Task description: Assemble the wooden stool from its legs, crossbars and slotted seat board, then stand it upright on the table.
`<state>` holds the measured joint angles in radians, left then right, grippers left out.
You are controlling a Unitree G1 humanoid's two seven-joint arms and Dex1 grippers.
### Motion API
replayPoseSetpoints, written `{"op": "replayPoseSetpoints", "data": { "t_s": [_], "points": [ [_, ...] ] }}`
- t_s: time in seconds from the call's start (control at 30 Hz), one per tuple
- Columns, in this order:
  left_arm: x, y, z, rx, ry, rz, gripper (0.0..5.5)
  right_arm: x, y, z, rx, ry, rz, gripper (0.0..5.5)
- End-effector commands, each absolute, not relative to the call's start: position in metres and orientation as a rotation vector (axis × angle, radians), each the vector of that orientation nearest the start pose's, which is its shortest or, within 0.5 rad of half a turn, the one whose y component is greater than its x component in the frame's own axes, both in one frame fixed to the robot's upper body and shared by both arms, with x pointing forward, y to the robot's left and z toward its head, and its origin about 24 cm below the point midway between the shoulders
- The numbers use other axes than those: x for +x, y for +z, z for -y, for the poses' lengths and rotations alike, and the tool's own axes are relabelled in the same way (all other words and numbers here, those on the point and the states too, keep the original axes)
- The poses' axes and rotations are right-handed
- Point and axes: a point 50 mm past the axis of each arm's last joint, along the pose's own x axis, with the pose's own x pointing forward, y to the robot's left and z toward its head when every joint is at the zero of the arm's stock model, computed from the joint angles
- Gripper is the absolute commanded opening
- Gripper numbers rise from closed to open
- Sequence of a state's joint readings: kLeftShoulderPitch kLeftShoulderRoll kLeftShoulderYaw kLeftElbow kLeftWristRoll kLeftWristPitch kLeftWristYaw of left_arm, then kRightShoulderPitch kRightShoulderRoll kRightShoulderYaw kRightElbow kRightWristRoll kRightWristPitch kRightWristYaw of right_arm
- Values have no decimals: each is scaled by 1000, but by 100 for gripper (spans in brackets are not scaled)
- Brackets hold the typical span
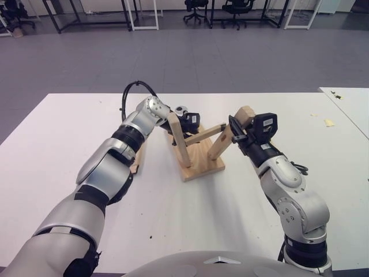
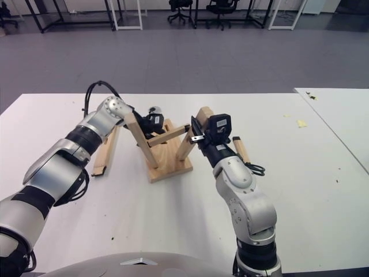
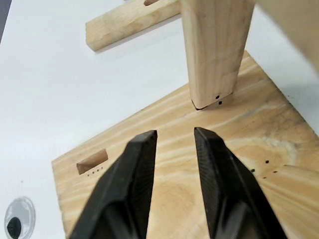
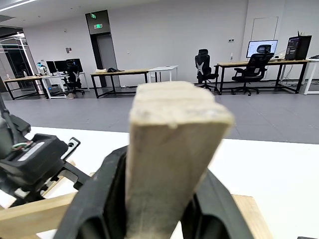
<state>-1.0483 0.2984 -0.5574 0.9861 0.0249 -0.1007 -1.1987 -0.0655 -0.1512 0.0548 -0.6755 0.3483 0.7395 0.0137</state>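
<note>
The slotted seat board (image 1: 202, 164) lies flat on the white table. Two legs stand in it: a left leg (image 1: 180, 141) and a right leg (image 1: 228, 138), both leaning, with a crossbar (image 1: 202, 134) fixed to the left one only. My left gripper (image 3: 174, 134) hangs open just above the board (image 3: 269, 129), behind the left leg (image 3: 214, 50), with nothing between its fingers. An empty slot (image 3: 92, 162) lies beside it. My right gripper (image 2: 199, 130) is shut on the upper end of the right leg (image 4: 172, 149).
A loose leg (image 2: 106, 151) lies on the table left of the board, under my left arm. A short wooden piece (image 2: 240, 149) lies right of my right forearm. A second white table (image 1: 346, 104) stands at the far right.
</note>
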Motion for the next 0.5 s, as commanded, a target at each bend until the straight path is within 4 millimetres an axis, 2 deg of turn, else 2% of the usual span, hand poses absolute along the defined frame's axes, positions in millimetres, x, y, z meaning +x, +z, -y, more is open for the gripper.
{"op": "replayPoseSetpoints", "data": {
  "t_s": [0.03, 0.33, 0.5],
  "points": [
    [365, 114, -74, 738, -1458, -307, 138, 224, 77, 148, 74, 212, -394, 115],
    [346, 109, -79, 626, -1534, -215, 138, 226, 75, 160, 85, 175, -422, 115],
    [327, 109, -70, 634, -1624, -114, 138, 227, 70, 162, 95, 184, -464, 115]
  ]
}}
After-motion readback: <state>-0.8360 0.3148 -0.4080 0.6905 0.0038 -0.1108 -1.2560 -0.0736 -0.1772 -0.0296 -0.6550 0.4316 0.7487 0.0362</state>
